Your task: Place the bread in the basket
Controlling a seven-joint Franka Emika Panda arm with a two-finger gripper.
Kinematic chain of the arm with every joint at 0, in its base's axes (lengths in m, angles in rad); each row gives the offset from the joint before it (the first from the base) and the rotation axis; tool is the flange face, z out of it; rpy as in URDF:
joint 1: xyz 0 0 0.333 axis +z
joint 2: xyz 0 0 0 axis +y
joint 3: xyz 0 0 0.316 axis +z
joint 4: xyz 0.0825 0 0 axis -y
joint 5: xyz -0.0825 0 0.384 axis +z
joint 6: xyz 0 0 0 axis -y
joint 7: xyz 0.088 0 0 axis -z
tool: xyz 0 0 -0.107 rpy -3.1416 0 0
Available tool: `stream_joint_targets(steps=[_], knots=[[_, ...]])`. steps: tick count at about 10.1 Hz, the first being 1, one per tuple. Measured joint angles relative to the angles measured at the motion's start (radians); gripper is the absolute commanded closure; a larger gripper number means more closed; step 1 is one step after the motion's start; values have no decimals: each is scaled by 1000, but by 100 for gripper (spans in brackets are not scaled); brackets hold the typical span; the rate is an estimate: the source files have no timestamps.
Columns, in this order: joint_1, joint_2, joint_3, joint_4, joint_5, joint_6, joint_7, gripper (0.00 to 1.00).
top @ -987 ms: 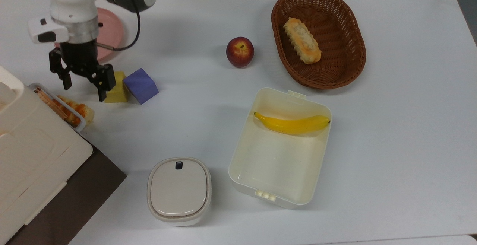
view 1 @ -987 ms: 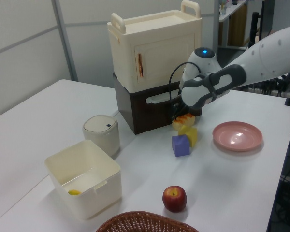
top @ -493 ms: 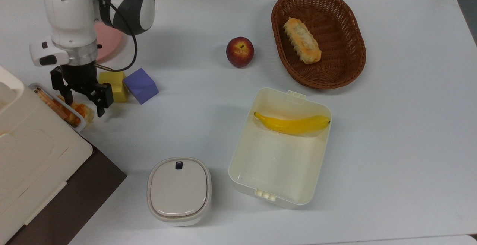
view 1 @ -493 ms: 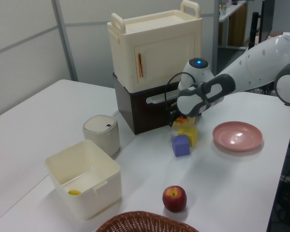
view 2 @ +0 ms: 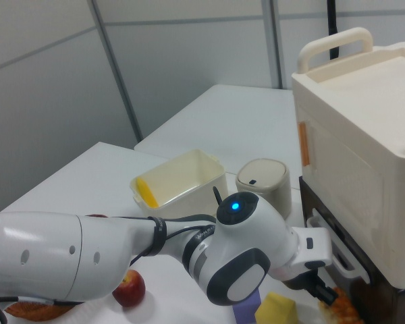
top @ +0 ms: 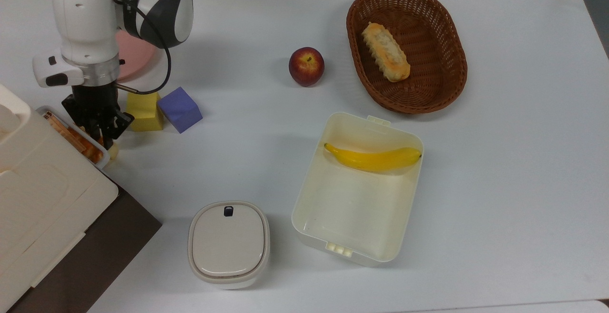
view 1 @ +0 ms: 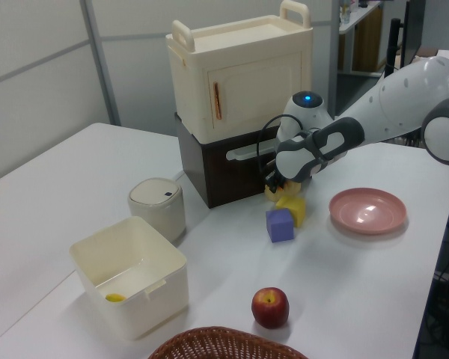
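Bread (top: pixel 97 147) lies at the top view's left beside the cabinet's drawer front (top: pixel 71 134), with the gripper (top: pixel 101 130) down over it, fingers drawn in around the roll; the basket (top: pixel 442 84) sits well apart at upper right, holding a longer loaf (top: pixel 385 58). In the left view, the gripper (view 1: pixel 273 182) is low behind the yellow block (view 1: pixel 293 208). In the right view, the roll (view 2: pixel 343 309) shows orange beside the black fingers (view 2: pixel 322 291).
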Motion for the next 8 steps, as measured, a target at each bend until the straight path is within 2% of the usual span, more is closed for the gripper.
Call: stream_joint_targets(steps=[5, 6, 8], knots=[[-2, -16, 0, 16, 0, 0, 0, 100], [-1, -44, 1, 21, 0, -49, 0, 100], [16, -132, 10, 30, -1, -255, -1, 100]])
